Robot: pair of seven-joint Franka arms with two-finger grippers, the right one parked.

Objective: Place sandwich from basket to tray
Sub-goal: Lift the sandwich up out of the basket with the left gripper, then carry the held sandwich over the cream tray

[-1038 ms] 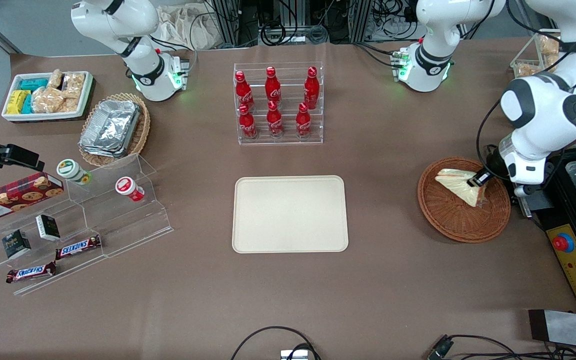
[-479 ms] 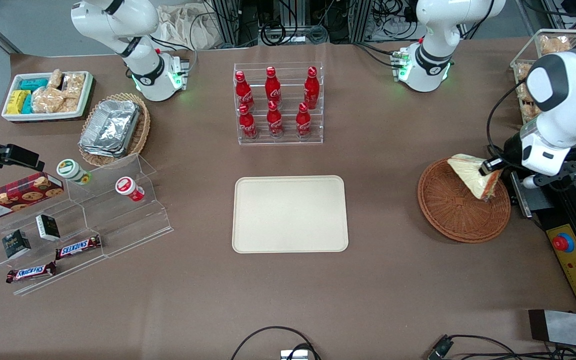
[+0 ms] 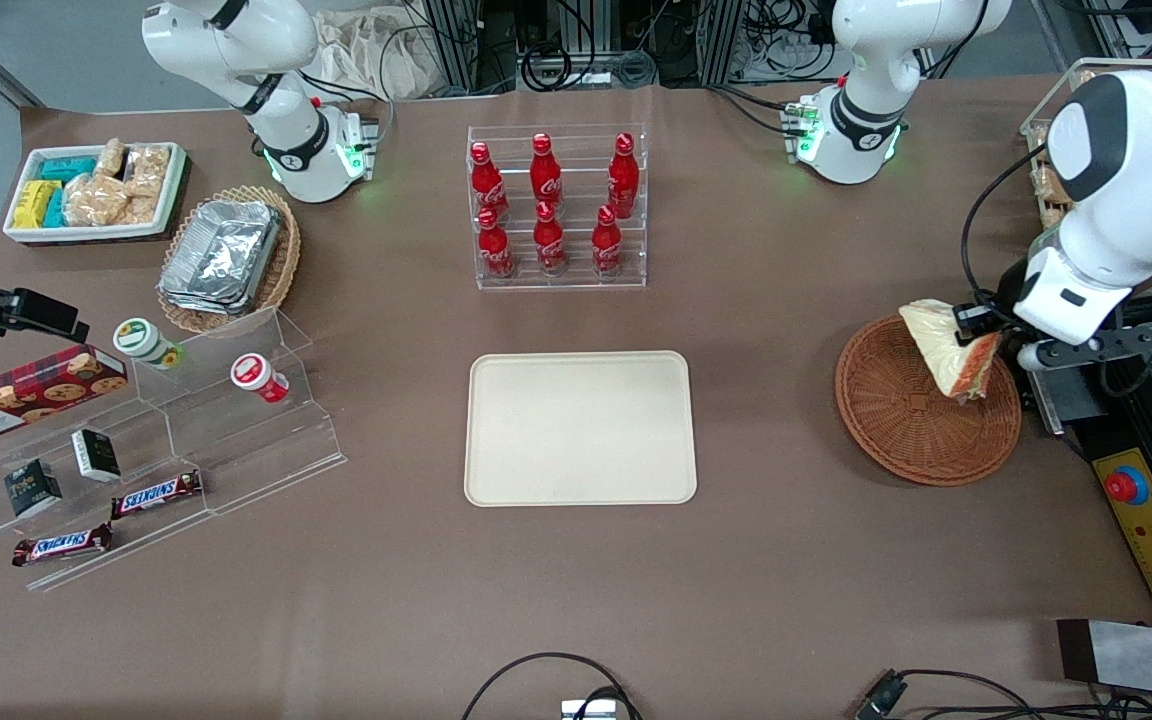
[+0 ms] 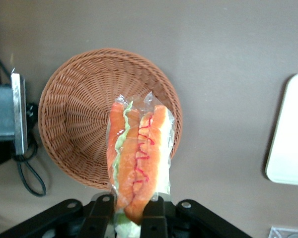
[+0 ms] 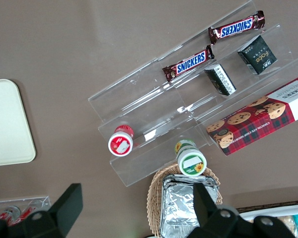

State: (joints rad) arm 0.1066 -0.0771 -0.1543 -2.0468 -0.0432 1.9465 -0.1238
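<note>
Brown surface (image 3: pixel 786 560): claw (image 3: pixel 976 328), at frame right, clamps the sandwich (image 3: pixel 948 350) above the basket (image 3: pixel 896 430); the tray (image 3: pixel 579 428) waits toward frame centre.

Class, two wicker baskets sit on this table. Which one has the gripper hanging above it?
The reddish-brown basket at the working arm's end, now empty: the gripper holds the sandwich above it. The tan basket holds foil containers.

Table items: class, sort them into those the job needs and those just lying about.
Needed: sandwich held in the shut gripper above the basket; tray.
Lying about: cola bottles, chocolate bars, cookie box, foil containers.
</note>
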